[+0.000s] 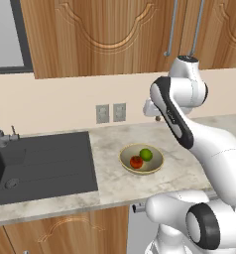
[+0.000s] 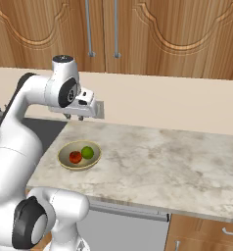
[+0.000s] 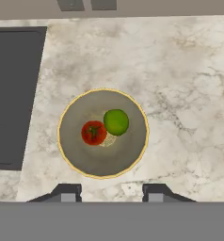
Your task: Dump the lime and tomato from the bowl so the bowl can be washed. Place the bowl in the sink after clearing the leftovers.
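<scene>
1. The bowl (image 3: 102,133) sits on the marble counter (image 3: 180,84), near the sink (image 1: 40,161), which lies at its 9 o'clock.
2. The tomato (image 3: 93,132) and the lime (image 3: 116,122) touch inside the bowl, the lime at the tomato's 2 o'clock.
3. The claw (image 3: 111,192) hangs high over the bowl, wide open, holding nothing.

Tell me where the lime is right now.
The lime sits in the bowl on the counter, touching the tomato, right of the sink.
</scene>
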